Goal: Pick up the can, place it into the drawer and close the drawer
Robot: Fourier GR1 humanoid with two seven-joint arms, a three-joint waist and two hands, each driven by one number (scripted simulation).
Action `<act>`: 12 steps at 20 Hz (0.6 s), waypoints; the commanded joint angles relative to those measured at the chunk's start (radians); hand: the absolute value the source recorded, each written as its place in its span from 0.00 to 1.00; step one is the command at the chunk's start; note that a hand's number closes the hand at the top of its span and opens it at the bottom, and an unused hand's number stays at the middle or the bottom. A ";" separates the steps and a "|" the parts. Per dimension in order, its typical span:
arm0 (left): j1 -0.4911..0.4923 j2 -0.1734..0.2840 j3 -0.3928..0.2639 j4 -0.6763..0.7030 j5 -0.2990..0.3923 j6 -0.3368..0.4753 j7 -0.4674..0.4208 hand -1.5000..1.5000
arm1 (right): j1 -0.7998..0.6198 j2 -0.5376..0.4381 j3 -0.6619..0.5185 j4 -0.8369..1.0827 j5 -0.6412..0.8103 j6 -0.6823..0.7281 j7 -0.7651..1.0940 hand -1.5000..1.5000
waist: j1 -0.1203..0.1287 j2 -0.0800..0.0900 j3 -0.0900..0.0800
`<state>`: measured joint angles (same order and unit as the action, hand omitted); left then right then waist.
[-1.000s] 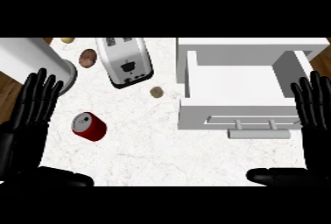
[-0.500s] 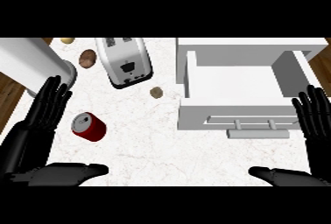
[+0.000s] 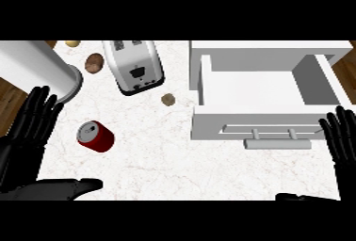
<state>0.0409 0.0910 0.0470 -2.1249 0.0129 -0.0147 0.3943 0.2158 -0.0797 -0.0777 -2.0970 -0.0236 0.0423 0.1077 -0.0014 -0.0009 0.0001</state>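
A red can (image 3: 96,136) with a silver top stands upright on the white counter, left of centre. My left hand (image 3: 29,134) is just left of it, fingers straight and apart, thumb (image 3: 66,187) stretched along the lower edge; it is open and not touching the can. The white drawer (image 3: 261,92) stands pulled open at the right, nothing showing inside, its handle (image 3: 278,142) facing me. My right hand (image 3: 341,136) is open at the right edge beside the drawer front.
A silver toaster (image 3: 135,66) stands at the back, a tall white cylinder (image 3: 35,70) at the back left. A brown potato (image 3: 94,62), a small brownish lump (image 3: 167,99) and a yellowish bit (image 3: 71,43) lie near the toaster. Wooden floor shows past the counter's left edge.
Both hands have sunk lower in the view. The left hand drew away from the can, its thumb moving left. The can and drawer have not moved.
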 commanded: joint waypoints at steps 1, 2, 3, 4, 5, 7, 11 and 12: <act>0.000 -0.019 -0.003 0.007 -0.026 0.025 0.030 0.00 | -0.007 0.015 -0.006 0.064 0.002 0.019 -0.053 0.00 | 0.001 0.000 0.000; -0.054 -0.015 0.019 0.098 -0.015 0.021 -0.014 0.00 | -0.006 0.025 0.015 0.038 0.034 0.002 -0.033 0.00 | -0.001 0.001 0.000; -0.037 -0.008 0.036 0.148 -0.005 -0.001 -0.071 0.00 | 0.021 0.015 0.000 -0.045 0.012 -0.001 0.031 0.00 | -0.003 0.001 0.000; 0.028 0.026 0.099 0.116 0.063 -0.054 -0.114 0.00 | 0.055 0.002 -0.036 -0.002 -0.016 0.037 -0.052 0.00 | -0.001 0.000 0.000; -0.007 -0.002 0.041 0.094 0.000 -0.008 -0.047 0.00 | 0.100 0.002 -0.041 -0.066 -0.027 0.051 -0.031 0.00 | -0.003 0.000 0.000; -0.021 -0.021 0.035 0.165 -0.022 0.001 -0.109 0.00 | 0.078 0.027 -0.015 -0.027 0.002 0.040 -0.024 0.00 | -0.002 0.000 0.000; -0.084 -0.036 0.006 0.257 -0.034 0.009 -0.108 0.00 | 0.060 -0.001 -0.080 0.070 -0.018 0.080 -0.147 0.00 | -0.004 0.001 0.000; -0.019 -0.032 0.029 0.248 -0.019 -0.010 -0.174 0.00 | 0.043 0.009 -0.058 0.058 -0.008 0.075 -0.085 0.00 | 0.000 0.001 0.000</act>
<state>-0.0081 0.0717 0.0783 -1.9196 -0.0056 -0.0152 0.2811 0.2586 -0.0707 -0.1198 -2.0768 -0.0283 0.0939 0.0497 -0.0033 -0.0004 0.0000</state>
